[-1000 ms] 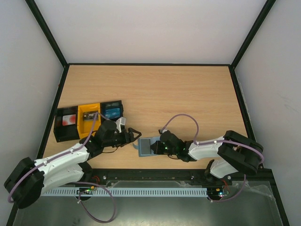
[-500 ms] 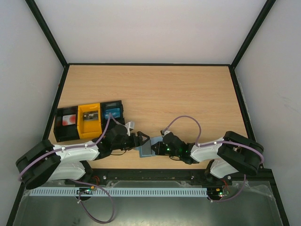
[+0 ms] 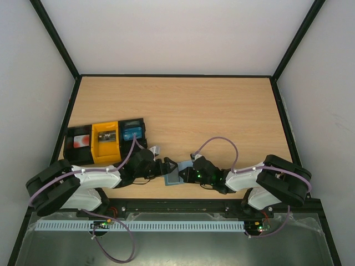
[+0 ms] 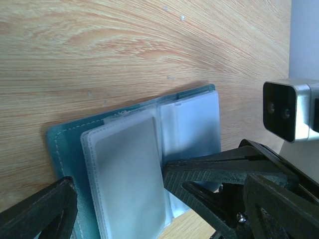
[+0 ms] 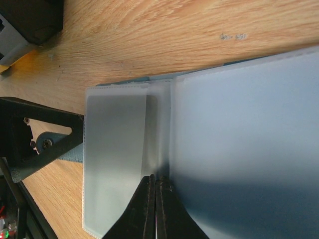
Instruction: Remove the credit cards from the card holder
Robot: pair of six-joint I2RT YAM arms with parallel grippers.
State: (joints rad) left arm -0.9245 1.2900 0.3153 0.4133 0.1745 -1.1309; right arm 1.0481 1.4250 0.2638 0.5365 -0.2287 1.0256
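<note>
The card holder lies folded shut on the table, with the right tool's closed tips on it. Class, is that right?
No. The card holder lies open, not folded shut: the right wrist view shows its clear sleeves spread either side of the fold. It is on the table, with the right tool's closed tips on it.

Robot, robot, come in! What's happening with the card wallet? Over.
Left gripper open at the card holder's edge. Right gripper shut, tips on the sleeve fold. Holder lies open. Trays off to the side.
</note>
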